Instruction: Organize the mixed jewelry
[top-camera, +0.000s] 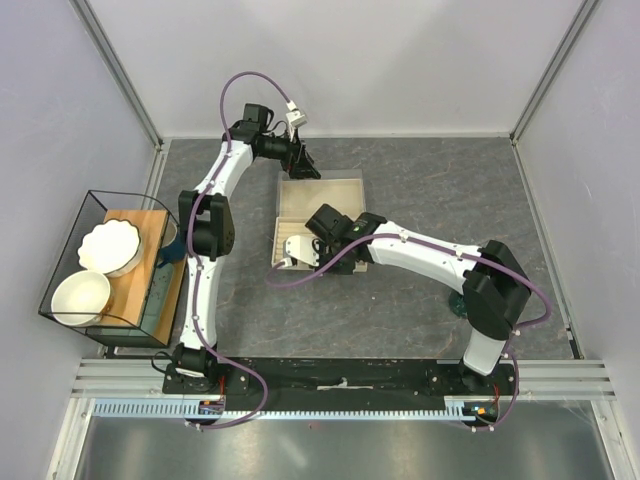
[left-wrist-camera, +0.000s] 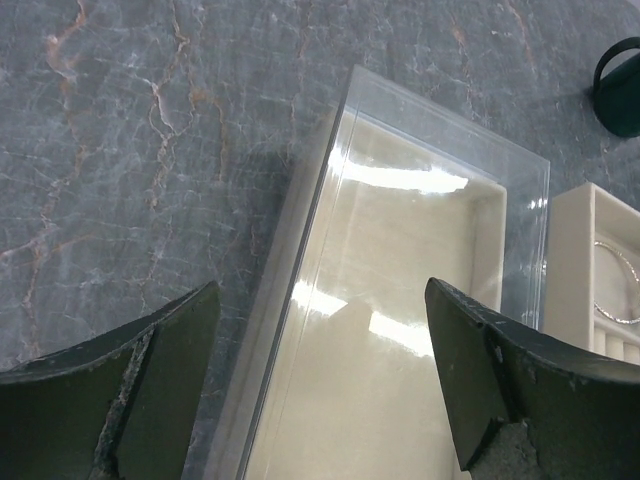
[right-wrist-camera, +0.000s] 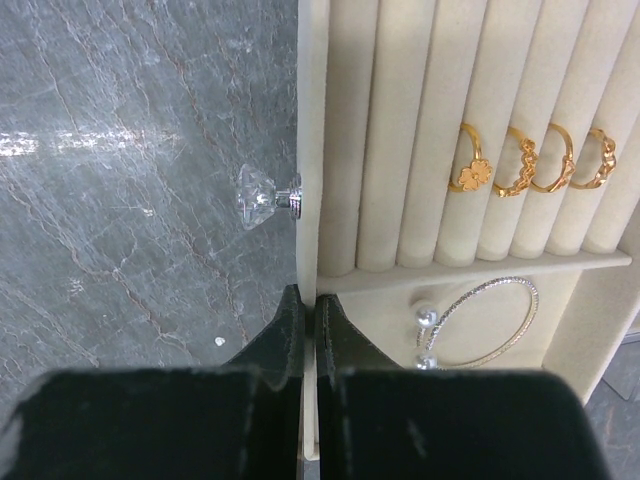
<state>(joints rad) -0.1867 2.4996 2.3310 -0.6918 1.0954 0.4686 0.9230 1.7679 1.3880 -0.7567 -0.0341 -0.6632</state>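
Note:
Several gold rings (right-wrist-camera: 518, 163) sit in the roll slots of the beige box's pulled-out tray (right-wrist-camera: 309, 120). A thin silver hoop (right-wrist-camera: 492, 320) with two pearl ends lies in the compartment below them and also shows in the left wrist view (left-wrist-camera: 628, 292). My right gripper (right-wrist-camera: 309, 315) is shut on the tray's front wall, just below its crystal knob (right-wrist-camera: 262, 196). My left gripper (left-wrist-camera: 320, 345) is open and empty above the box's clear lid (left-wrist-camera: 400, 240). In the top view the box (top-camera: 335, 185) lies between the left gripper (top-camera: 306, 162) and the right gripper (top-camera: 298, 252).
A dark green glass vessel (left-wrist-camera: 620, 88) stands on the grey marble table beyond the box. A black wire rack at the left holds two white bowls on a wooden board. A tiny pale speck (right-wrist-camera: 219, 342) lies on the table left of the tray.

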